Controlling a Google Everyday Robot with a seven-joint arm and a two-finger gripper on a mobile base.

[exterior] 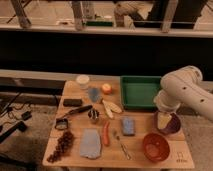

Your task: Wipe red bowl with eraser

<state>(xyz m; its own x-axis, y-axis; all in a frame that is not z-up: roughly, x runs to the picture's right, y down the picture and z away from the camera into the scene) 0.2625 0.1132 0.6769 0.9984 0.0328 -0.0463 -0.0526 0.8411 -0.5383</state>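
- Hovering at the table's [145, 120] 4 o'clock, the gripper [164, 120] hung over the purple bowl [175, 126]; its grip state could not be told.
- Eraser [72, 102] lay untouched at 10 o'clock, well apart, so fetching it seemed the first step.
- Red bowl [155, 146] sat at 5 o'clock.

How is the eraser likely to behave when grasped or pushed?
The eraser lies flat, a low black block, so it probably won't roll or tip. Being small, it is likely light and may slide on the wooden table if nudged. Its low profile may leave little to pinch. The gripper is over the purple bowl, across the table.
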